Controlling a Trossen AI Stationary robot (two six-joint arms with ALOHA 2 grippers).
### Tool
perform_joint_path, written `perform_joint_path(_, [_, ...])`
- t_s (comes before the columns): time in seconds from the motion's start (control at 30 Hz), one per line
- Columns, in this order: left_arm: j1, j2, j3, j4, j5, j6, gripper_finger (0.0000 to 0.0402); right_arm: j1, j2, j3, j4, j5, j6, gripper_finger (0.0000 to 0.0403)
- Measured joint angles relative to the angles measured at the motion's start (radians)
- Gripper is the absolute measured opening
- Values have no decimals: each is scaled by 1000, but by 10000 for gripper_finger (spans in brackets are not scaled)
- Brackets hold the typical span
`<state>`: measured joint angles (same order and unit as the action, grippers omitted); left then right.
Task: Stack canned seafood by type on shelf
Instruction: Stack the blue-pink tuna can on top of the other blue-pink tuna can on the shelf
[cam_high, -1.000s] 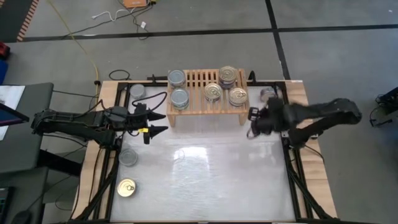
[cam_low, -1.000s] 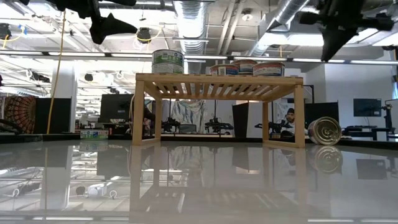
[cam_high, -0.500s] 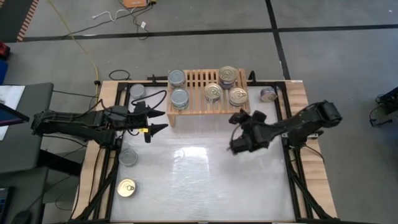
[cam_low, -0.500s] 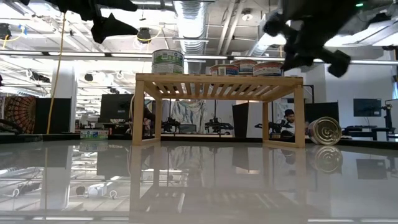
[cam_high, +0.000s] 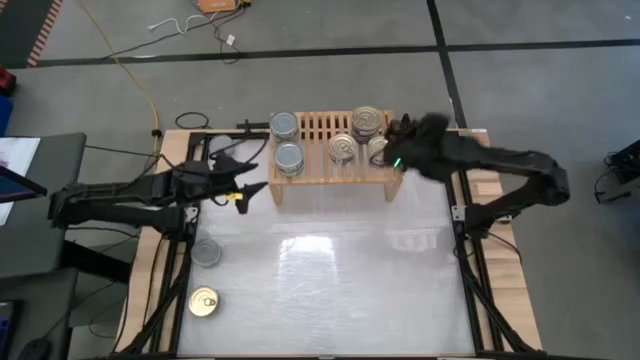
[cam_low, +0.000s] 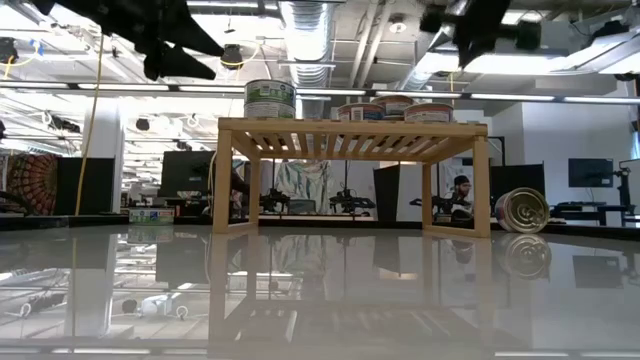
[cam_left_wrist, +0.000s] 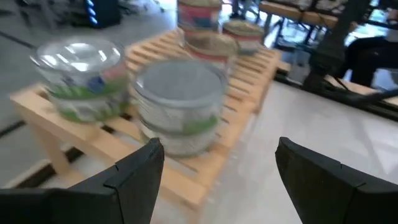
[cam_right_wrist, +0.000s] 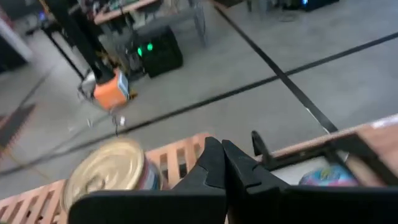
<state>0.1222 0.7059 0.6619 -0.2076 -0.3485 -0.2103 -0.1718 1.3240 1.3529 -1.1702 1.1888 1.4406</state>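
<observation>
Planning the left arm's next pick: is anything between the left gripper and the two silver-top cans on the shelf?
Nothing visible: the left gripper, jaws open, faces the silver-top cans on the shelf across clear space.

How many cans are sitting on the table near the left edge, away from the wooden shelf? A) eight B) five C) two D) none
C: the high view shows just two there, a silver-topped can and a gold-topped can below it, both well clear of the shelf.
</observation>
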Motion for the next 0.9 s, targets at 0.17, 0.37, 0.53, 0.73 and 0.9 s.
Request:
perform_joint_path(0.17, [75,0,26,20,-48,85,297,-220,-66,78,66,-213,-293,13])
perform_joint_path(0.37, [178,0,30,54,-134,93,297,-623,-5,84,134,-663,-594,13])
perform_joint_path(0.53, [231,0,30,61,-135,67,297,-822,137,83,70,-851,-692,13])
perform_joint_path(0.73, [251,0,30,69,-135,56,297,-885,300,84,22,-823,-750,13])
perform_joint_path(0.9, [251,0,30,71,-135,43,297,-871,386,84,11,-749,-716,13])
